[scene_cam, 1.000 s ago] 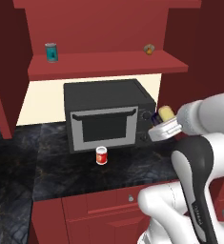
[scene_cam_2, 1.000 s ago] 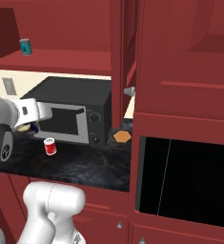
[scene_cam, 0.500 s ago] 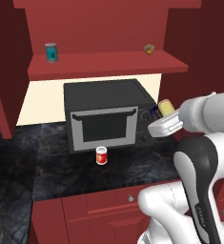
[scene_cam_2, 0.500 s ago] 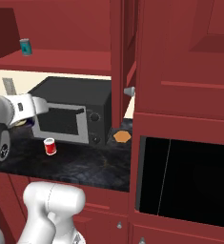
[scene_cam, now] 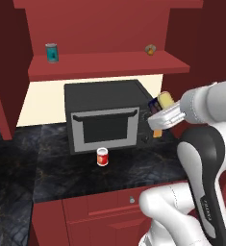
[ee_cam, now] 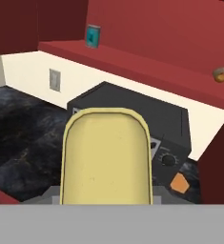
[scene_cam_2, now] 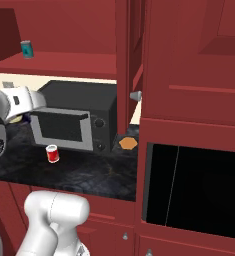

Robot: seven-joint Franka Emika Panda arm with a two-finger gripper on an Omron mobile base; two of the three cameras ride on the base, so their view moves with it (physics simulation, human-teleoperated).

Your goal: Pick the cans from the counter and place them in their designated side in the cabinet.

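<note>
Since a moment ago, my claw (scene_cam: 161,108) had lifted a little and swung in toward the microwave (scene_cam: 106,115), carrying its load with it. Nothing else had moved: the red can (scene_cam: 102,157) stood in the same spot and the shelf things were where they were.

My claw was shut tight on the blue can (scene_cam: 163,100), the one with the yellow top. In the left base view it hung at about 3 o'clock from the microwave, just beside its right edge and up off the tabletop (scene_cam: 47,168). In the hand view the yellow top (ee_cam: 106,157) sat very big at 6 o'clock, with the microwave behind it.

The red can was on the tabletop, just in front of the microwave door, at about 6 o'clock from it. It was upright and well apart from my claw.

Up on the cabinet (scene_cam: 105,29) shelf (scene_cam: 105,67), a teal can (scene_cam: 51,52) stood at 10 o'clock and a tiny orange thing (scene_cam: 150,48) sat at 1 o'clock. An orange flat shape (scene_cam_2: 127,143) lay on the tabletop beside the microwave in the right base view.

I think I was in the carrying step, with one can picked and none put away yet. Next I would need to raise the blue can higher than the shelf edge, then reach in and set it down upright on its side of the shelf. I could not tell which side was the right one. I would have to keep clear of the microwave top on the way up.
</note>
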